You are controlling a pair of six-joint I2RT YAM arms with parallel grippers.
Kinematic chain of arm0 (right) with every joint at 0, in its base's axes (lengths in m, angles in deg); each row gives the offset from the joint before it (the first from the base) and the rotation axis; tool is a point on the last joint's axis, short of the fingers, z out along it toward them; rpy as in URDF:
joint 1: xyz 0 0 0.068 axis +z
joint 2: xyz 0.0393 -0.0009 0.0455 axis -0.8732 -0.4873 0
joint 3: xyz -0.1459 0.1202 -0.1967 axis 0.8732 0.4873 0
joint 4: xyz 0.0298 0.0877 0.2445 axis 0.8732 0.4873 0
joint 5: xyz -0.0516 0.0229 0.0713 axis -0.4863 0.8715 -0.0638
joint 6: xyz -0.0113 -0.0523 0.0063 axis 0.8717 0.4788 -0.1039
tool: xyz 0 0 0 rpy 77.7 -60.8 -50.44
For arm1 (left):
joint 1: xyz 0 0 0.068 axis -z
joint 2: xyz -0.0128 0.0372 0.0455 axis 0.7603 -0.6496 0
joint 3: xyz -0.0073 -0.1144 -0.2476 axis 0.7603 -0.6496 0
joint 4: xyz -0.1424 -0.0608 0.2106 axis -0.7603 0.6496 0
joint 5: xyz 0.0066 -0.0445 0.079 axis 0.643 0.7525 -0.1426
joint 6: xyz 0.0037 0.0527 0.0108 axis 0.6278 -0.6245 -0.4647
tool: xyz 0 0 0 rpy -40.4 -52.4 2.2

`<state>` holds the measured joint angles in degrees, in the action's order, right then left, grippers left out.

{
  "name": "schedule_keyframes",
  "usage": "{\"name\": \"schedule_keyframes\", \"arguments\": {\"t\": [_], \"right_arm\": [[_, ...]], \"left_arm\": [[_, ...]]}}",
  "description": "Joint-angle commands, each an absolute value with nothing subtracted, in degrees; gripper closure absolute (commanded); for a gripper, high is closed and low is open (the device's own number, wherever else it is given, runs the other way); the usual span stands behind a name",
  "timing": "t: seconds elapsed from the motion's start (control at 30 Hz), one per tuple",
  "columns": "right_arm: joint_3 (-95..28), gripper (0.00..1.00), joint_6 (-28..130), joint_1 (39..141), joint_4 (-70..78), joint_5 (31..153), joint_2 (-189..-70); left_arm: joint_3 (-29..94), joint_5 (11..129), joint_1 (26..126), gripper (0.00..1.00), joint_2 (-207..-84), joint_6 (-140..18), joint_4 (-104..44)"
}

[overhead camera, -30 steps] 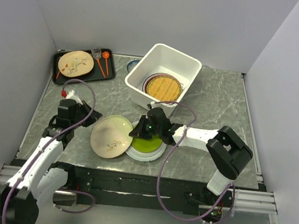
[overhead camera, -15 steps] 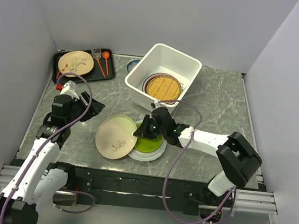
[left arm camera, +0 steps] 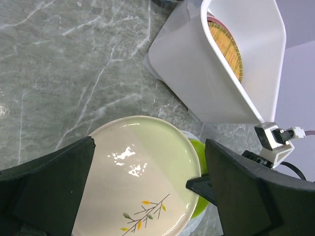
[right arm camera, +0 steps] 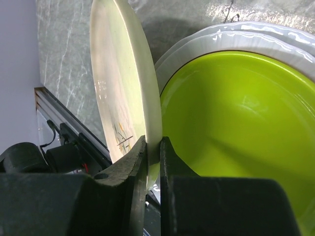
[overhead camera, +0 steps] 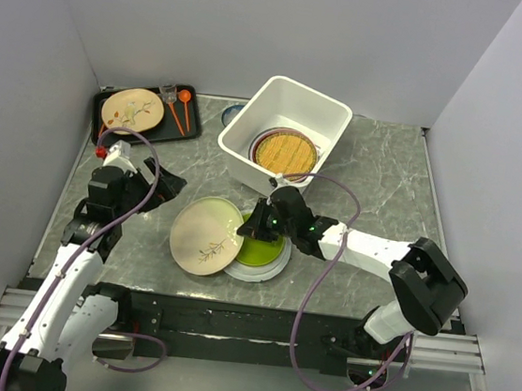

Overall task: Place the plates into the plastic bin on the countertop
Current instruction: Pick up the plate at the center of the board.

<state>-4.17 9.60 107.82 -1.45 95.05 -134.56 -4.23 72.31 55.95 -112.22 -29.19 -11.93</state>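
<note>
With the right arm reaching in from the right, the scene reads as follows.
right gripper (overhead camera: 256,221): fingers clamped together on the right rim of the cream-and-pale-green twig plate (overhead camera: 202,236); the right wrist view shows the rim pinched between both fingers.
twig plate: tilted, gripped edge raised and overlapping the left edge of the lime green plate (overhead camera: 262,250). Cannot tell whether its left edge touches the countertop (overhead camera: 375,190).
lime green plate: near centre of the countertop, sitting on top of a white plate (overhead camera: 266,272) and just right of the twig plate.
left gripper (overhead camera: 163,183): jaws wide apart, nothing between them. It hangs over the countertop just left of the twig plate and clear of it; its wrist view looks down on that plate.
plastic bin (overhead camera: 237,160): far centre of the countertop, just beyond the plate stack.
bin contents: woven yellow plate (overhead camera: 285,153) lies flat on top, with a reddish rim showing under it.
black tray (overhead camera: 154,136): far left corner, holding a cream plate with a leaf pattern (overhead camera: 131,110) and orange-handled utensils.
blue-rimmed dish (overhead camera: 233,112): just beside the bin's left side, mostly hidden.
</note>
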Motion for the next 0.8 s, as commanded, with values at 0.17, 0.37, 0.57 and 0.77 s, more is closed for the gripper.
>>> {"name": "schedule_keyframes", "arguments": {"t": [0.17, 0.37, 0.57, 0.77], "right_arm": [[-6.7, 1.00, 9.8, 106.8, -6.1, 98.2, -126.7], [-5.8, 1.00, 9.7, 104.9, -5.9, 100.1, -123.2], [-2.9, 1.00, 8.5, 101.0, -6.3, 102.8, -118.0], [-3.4, 1.00, 10.8, 96.8, -0.5, 101.4, -111.4]], "left_arm": [[-2.8, 68.2, 56.1, 0.01, -110.6, -29.7, -10.8], [-4.6, 66.2, 56.1, 0.01, -111.8, -29.2, -11.5], [-6.7, 66.0, 56.1, 0.01, -112.2, -28.7, -12.9], [-7.9, 66.0, 56.1, 0.01, -112.7, -27.8, -15.0]]}}
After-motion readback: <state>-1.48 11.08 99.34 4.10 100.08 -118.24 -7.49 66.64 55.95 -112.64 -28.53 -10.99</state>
